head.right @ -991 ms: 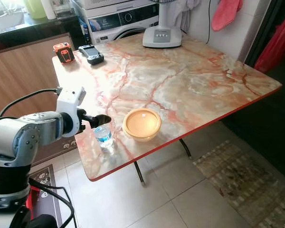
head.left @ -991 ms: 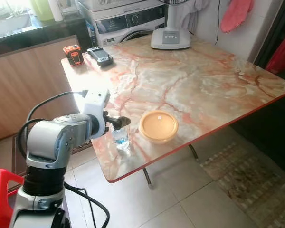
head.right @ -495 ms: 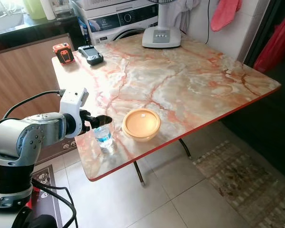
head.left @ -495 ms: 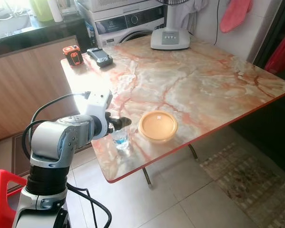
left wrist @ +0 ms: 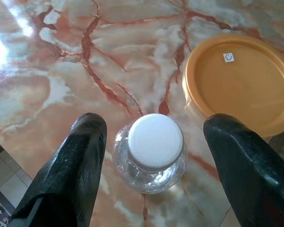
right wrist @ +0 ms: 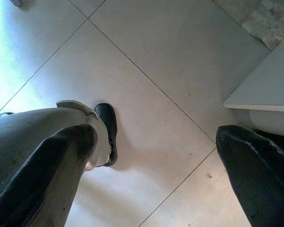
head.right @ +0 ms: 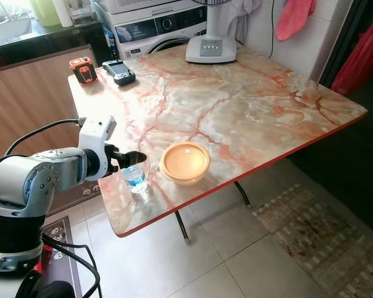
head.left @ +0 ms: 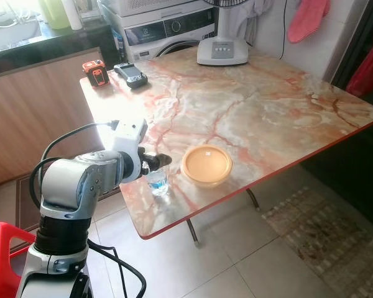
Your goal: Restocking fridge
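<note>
Small clear water bottle (left wrist: 151, 151), white cap, upright near the marble table's (head.left: 267, 105) corner.

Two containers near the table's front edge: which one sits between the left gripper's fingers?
The small clear water bottle with the white cap, not the round orange-lidded container beside it. The open left gripper straddles it.

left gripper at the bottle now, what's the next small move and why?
Probably close the fingers. The left gripper is open, straddling the upright water bottle with a gap either side, so it looks lined up; the orange lidded container sits clear beside it.
</note>
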You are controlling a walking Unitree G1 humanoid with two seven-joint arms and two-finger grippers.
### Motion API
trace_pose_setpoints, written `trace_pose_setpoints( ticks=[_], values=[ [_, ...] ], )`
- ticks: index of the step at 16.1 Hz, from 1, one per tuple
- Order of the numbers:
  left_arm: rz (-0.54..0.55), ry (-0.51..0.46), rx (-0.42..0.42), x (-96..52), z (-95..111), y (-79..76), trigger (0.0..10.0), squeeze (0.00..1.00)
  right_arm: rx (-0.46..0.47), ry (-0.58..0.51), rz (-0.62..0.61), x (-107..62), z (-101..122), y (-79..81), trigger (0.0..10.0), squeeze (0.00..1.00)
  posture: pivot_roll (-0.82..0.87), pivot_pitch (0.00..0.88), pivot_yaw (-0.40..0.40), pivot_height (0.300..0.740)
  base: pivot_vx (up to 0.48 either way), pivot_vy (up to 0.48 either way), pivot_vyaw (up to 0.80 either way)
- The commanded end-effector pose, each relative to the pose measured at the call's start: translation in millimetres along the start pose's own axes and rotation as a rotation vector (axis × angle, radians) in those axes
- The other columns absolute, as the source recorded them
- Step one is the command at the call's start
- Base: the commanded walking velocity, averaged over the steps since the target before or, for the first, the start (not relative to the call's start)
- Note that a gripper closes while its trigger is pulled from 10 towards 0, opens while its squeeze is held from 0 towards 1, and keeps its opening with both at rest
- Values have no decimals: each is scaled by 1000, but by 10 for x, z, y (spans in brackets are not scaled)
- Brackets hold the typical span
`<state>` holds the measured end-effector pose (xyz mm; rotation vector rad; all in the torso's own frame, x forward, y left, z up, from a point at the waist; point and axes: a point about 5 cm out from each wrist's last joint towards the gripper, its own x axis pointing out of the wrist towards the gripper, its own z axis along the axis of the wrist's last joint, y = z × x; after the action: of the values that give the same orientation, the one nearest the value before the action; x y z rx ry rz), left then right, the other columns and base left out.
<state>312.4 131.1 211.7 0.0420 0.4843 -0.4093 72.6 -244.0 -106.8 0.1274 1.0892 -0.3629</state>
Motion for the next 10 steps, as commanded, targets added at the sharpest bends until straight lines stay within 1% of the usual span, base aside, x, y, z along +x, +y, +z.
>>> trace_pose_setpoints(
  ticks=[1,2,3,4,5,6,10],
  values=[
    [9,12,1,12,-42,26,7216,0,-3,12,3,-10,-42,2,10000,0,40,0,66,740,0,0,0],
    [14,12,0,14,-47,33,4706,0,8,10,1,-10,-43,1,10000,0,43,0,65,740,0,0,0],
    [10,12,-3,17,-48,28,4392,0,-2,14,6,-9,-43,2,10000,0,46,0,65,740,0,0,0],
    [10,16,-5,24,-60,30,2196,0,-6,16,8,-9,-44,3,10000,0,40,0,68,740,0,0,0],
    [18,21,-5,30,-74,43,431,0,2,14,6,-10,-44,2,10000,0,39,0,68,740,0,0,0],
    [17,21,-4,29,-74,45,0,0,2,13,7,-10,-44,4,10000,0,38,0,69,740,0,0,0],
    [17,22,-2,27,-76,48,0,0,1,17,11,-10,-49,9,10000,0,39,0,71,740,0,0,0]
  ],
)
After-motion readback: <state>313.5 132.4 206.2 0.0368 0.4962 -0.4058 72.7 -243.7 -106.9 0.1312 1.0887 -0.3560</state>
